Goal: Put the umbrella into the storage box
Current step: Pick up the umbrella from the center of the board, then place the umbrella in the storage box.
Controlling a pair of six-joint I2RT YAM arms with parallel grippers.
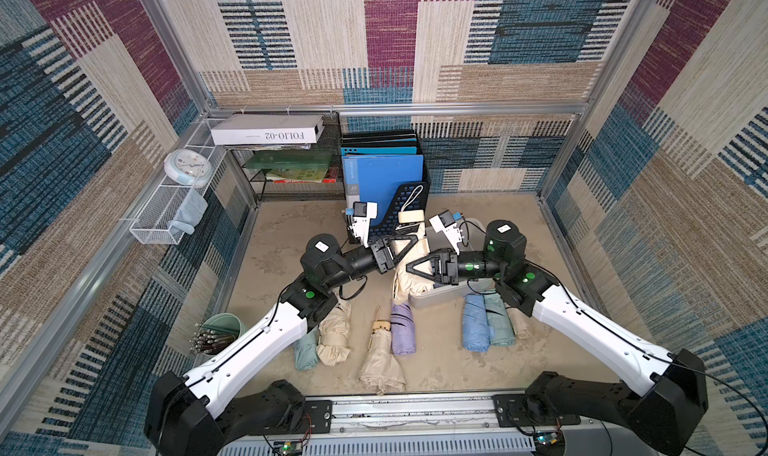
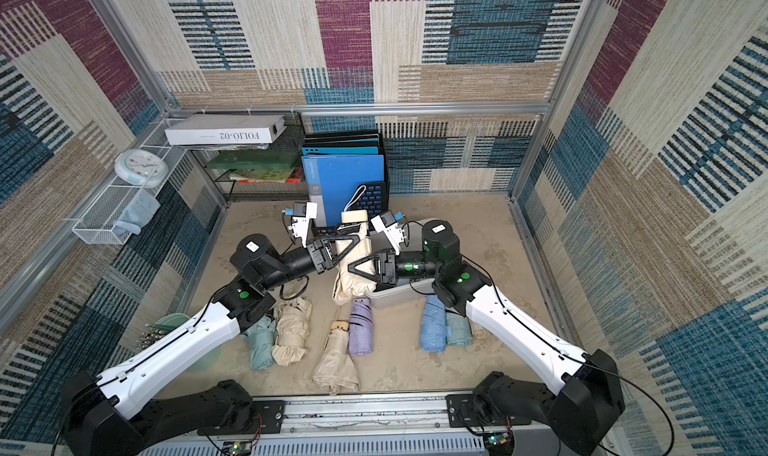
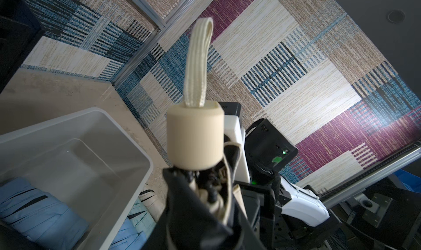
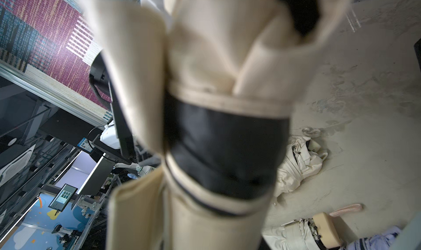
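In both top views the cream umbrella (image 1: 401,285) (image 2: 345,288) hangs nearly upright off the floor with its handle (image 1: 411,216) uppermost. Its lower end is just beside the near end of the storage box (image 1: 451,294) (image 2: 392,295), not inside it. The left gripper (image 1: 405,242) (image 2: 347,240) is pinched round it just under the handle. The right gripper (image 1: 413,265) (image 2: 357,267) is pressed together on the cloth lower down.

In the left wrist view the handle (image 3: 194,137) and its strap (image 3: 198,62) stick up close to the lens, with the box (image 3: 127,141) beside them.

In the right wrist view the umbrella's cloth (image 4: 227,146), with its black band, fills the frame, blurred; the fingers cannot be made out
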